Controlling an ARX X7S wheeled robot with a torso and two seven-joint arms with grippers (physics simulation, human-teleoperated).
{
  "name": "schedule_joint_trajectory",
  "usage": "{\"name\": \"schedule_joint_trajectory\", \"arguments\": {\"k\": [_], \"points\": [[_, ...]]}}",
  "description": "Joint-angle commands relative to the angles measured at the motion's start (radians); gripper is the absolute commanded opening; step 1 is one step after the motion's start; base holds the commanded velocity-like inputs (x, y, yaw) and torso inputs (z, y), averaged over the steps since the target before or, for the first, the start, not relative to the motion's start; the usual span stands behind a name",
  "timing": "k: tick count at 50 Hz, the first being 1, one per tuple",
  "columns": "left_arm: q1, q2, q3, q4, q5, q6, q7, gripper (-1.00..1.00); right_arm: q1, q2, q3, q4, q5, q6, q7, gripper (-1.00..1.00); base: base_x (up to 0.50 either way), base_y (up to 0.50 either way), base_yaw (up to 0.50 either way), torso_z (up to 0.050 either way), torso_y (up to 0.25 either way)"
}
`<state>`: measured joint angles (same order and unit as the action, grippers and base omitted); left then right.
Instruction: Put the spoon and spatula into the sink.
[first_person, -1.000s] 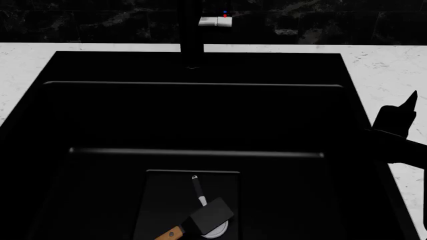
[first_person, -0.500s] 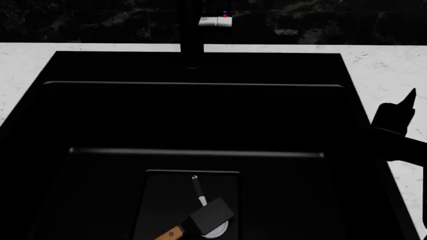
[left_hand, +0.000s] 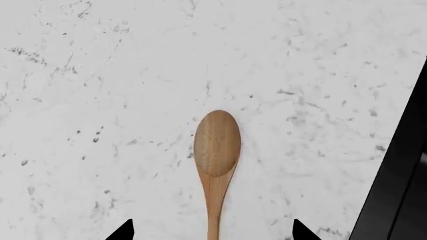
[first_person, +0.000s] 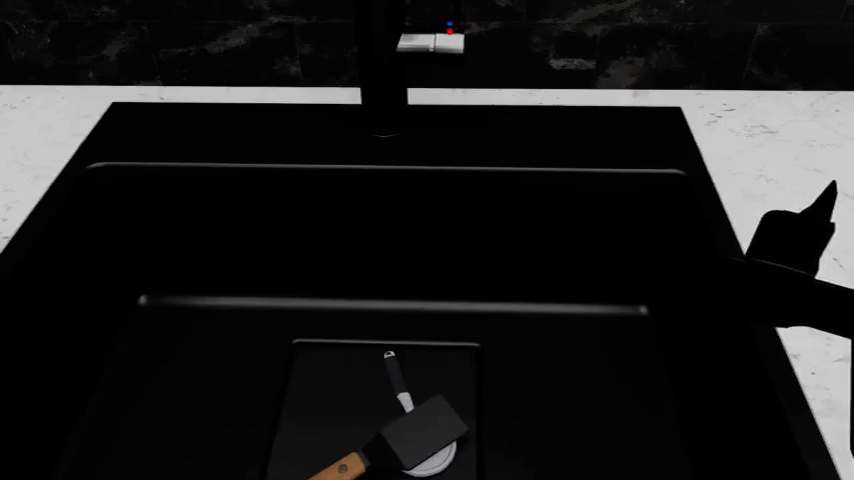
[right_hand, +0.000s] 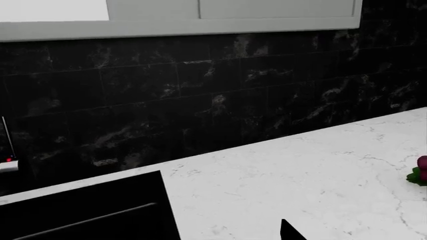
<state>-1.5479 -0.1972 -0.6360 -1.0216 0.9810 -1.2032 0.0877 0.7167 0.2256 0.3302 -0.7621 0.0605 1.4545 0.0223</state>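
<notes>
The wooden spoon (left_hand: 217, 150) lies flat on the white marbled countertop (left_hand: 100, 100), bowl pointing away from my left gripper (left_hand: 213, 231). That gripper is open, its two black fingertips (left_hand: 125, 231) on either side of the handle and not touching it. The spatula (first_person: 400, 442) lies on the floor of the black sink (first_person: 400, 240), its blade over a white round-headed utensil (first_person: 400, 395). My right gripper (first_person: 809, 222) hovers over the sink's right rim and holds nothing. Only one of its fingertips (right_hand: 289, 232) shows in the right wrist view, far off centre.
A black faucet (first_person: 386, 70) rises at the sink's back edge. The sink's rim (left_hand: 400, 175) runs close beside the spoon. Dark marbled backsplash (right_hand: 200, 100) backs the counter on the right. A small purple and green object (right_hand: 420, 171) sits far right.
</notes>
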Motion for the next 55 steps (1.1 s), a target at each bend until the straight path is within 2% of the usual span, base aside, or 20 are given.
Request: {"name": "schedule_joint_trajectory", "arguments": {"k": [1, 48, 49, 55], "points": [[0.032, -0.004, -0.024, 0.013, -0.006, -0.010, -0.002, 1.00, 0.006, 0.006, -0.009, -0.001, -0.002, 0.006, 0.001, 1.00, 0.00, 0.00, 0.00, 0.000, 0.000], [0.135, -0.035, -0.094, 0.031, -0.042, -0.004, -0.063, 1.00, 0.028, 0.020, -0.015, -0.013, 0.013, 0.036, 0.013, 1.00, 0.00, 0.00, 0.00, 0.000, 0.000], [0.137, -0.036, -0.097, 0.033, -0.042, -0.006, -0.068, -1.00, 0.027, 0.020, -0.015, -0.013, 0.013, 0.035, 0.013, 1.00, 0.01, 0.00, 0.00, 0.000, 0.000], [0.143, -0.020, -0.094, 0.079, -0.040, -0.006, -0.055, -1.00, 0.026, 0.019, -0.015, -0.011, 0.014, 0.033, 0.015, 1.00, 0.00, 0.00, 0.00, 0.000, 0.000]]}}
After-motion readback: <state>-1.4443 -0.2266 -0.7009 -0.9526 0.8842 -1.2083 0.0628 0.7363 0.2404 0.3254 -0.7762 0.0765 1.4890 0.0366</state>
